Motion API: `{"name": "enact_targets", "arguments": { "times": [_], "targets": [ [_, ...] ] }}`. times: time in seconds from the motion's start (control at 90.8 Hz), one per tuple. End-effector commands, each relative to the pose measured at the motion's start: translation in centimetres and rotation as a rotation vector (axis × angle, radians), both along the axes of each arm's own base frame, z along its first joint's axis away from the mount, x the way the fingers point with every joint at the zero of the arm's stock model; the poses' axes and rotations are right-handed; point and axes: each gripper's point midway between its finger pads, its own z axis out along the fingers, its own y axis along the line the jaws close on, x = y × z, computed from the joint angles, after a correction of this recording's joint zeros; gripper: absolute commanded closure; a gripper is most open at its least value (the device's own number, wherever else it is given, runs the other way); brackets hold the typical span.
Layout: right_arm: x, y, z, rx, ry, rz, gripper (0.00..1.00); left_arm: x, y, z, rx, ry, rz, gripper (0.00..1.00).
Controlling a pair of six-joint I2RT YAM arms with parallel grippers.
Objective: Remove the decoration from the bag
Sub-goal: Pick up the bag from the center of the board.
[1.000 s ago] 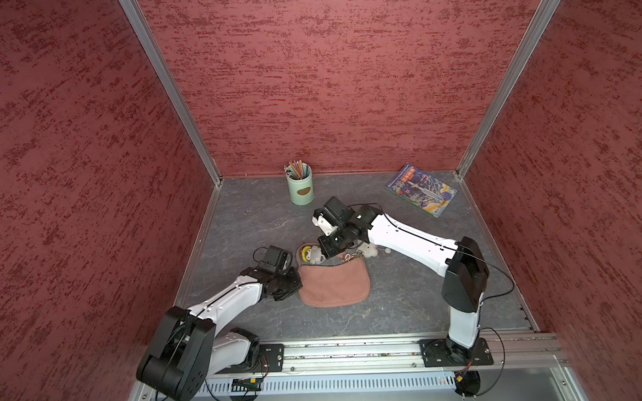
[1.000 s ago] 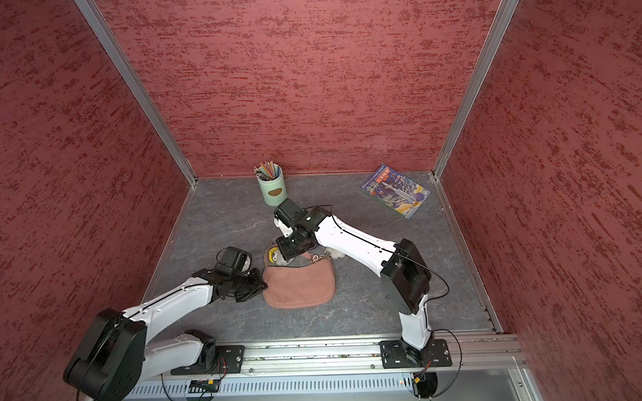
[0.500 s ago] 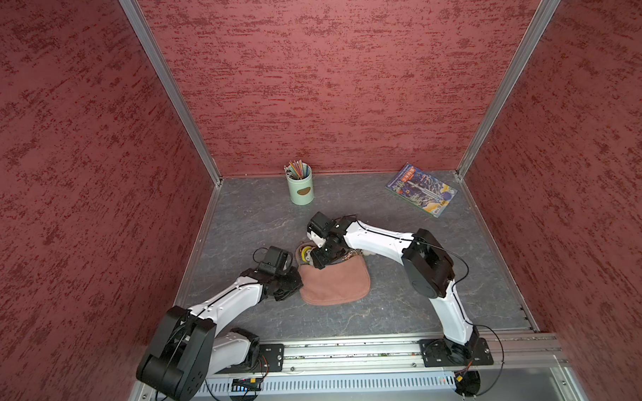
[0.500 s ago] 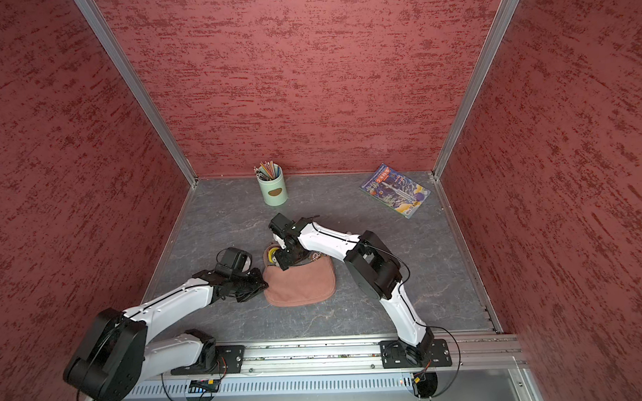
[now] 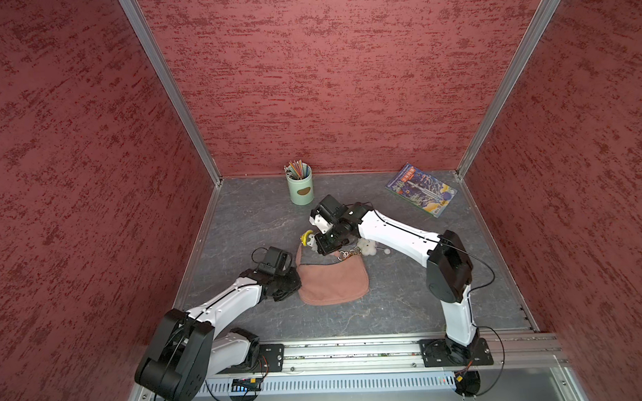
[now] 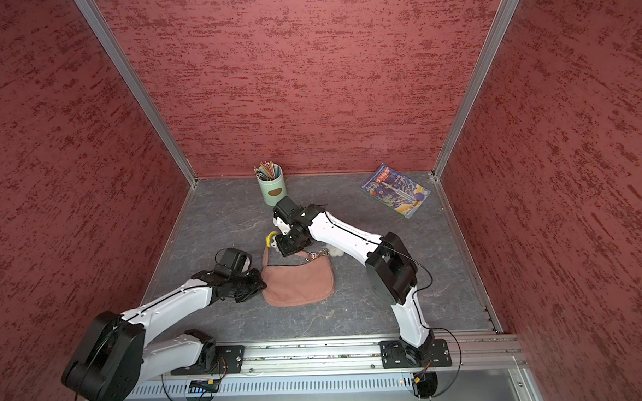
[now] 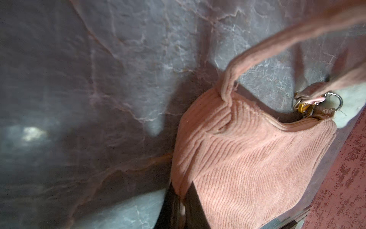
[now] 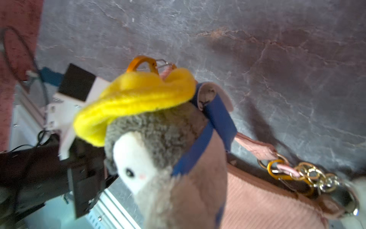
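The cloud [image 5: 367, 248] lies just beside the bag [image 5: 333, 283], likely light and squashy; better to grip its chain [image 5: 351, 251]. Left jaws clench the bag; right jaws are clenched, apparently on the toy [image 5: 307, 238].

Paired high top views, whole scene; wrist cameras close, seemingly both on the bag [image 7: 247, 158].
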Motion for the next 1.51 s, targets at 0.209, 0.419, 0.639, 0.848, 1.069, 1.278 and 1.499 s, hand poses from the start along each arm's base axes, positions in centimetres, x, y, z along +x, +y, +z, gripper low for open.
{"name": "enact_targets", "arguments": {
  "times": [0.209, 0.419, 0.639, 0.848, 1.069, 1.278, 1.499],
  "targets": [
    [-6.8, -4.7, -3.3, -0.114, 0.280, -0.049, 1.00, -1.0, -0.1, 1.0, -0.014, 0.004, -0.004, 1.00],
    [-9.2, -6.6, -7.9, -0.243, 0.263, -0.079, 1.00, -2.8, -0.7, 4.3, -0.083, -0.033, -0.053, 0.74],
    [-7.6, -8.1, -9.6, -0.281, 0.106, -0.072, 0.99, -1.6, -0.4, 7.5, -0.071, -0.038, -0.131, 0.46],
    [-6.5, -8.5, -10.8, -0.264, 0.008, -0.074, 1.00, 4.0, -2.6, 10.7, -0.054, -0.205, -0.298, 0.42],
    [-6.4, -8.9, -11.8, -0.268, -0.033, -0.066, 1.00, 6.2, -3.4, 8.8, 0.146, -0.265, -0.626, 0.39],
    [-6.6, -9.2, -12.6, -0.261, -0.043, -0.054, 1.00, 9.9, -5.4, 9.8, -0.028, -0.346, -0.727, 0.36],
    [-6.8, -9.7, -13.0, -0.273, -0.064, -0.025, 1.00, 10.4, -7.0, 10.2, -0.220, -0.317, -0.829, 0.36]
  ]
}}
